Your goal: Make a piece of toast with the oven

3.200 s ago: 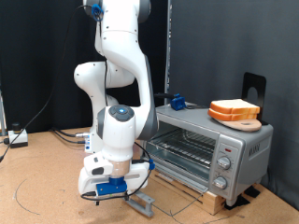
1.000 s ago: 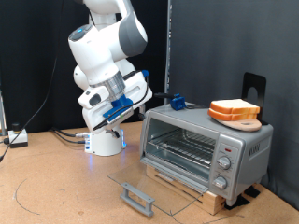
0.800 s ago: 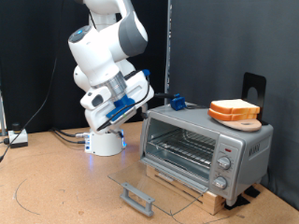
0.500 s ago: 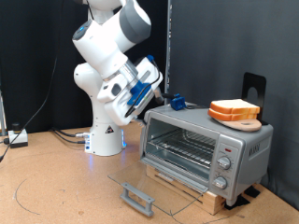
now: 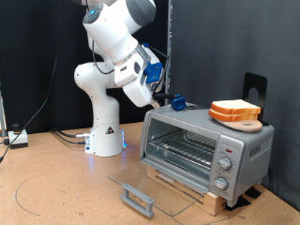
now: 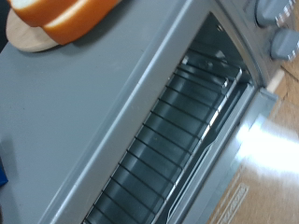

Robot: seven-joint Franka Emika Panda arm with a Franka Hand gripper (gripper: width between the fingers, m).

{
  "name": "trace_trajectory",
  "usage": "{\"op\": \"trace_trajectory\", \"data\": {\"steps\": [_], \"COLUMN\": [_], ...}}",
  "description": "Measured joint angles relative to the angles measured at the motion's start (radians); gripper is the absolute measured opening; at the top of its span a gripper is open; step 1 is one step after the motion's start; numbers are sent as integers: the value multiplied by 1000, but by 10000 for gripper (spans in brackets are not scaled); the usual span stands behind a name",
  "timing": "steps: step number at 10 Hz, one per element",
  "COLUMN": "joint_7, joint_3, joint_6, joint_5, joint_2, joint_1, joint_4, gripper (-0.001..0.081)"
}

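Observation:
The oven (image 5: 208, 148) stands at the exterior view's right with its glass door (image 5: 155, 183) folded down flat and the grey bar handle (image 5: 139, 199) at the front. The wire rack (image 5: 183, 147) inside is bare. Two stacked toast slices (image 5: 234, 110) lie on a round wooden board on the oven's top. My gripper (image 5: 156, 84) hangs high in the air over the oven's left end, apart from the toast. The wrist view shows the oven top (image 6: 84, 103), the rack (image 6: 177, 140), the toast (image 6: 65, 13) and the board (image 6: 23, 35), but no fingers.
Two knobs (image 5: 225, 170) sit on the oven's front panel. A blue object (image 5: 176, 101) rests at the oven's back left corner. A black stand (image 5: 255, 89) rises behind the toast. A black cable lies on the brown floor.
The gripper has risen from the door handle near the floor and swung up and right, to above the oven's left end. The door stays open. The toast has not moved.

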Motion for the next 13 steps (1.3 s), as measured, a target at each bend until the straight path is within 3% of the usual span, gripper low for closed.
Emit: {"op": "trace_trajectory", "data": {"steps": [4,5,7,8,10,11,13], "joint_7": [-332,-358,-352,-352,-459,-514,-531], "joint_3": [3,15,13,16,54,65,73], "joint_6": [-34,-32,-194,-161,-112,-132,-164], "joint_5": [105,104,58,61,20,6,4], "joint_2": [-103,-136,-153,-155,-200,-237,-316], "joint_1": [56,61,64,64,65,70,72], "joint_4": [6,5,43,36,3,-16,-55], "gripper": [807,807,807,807,807,807,807]}}
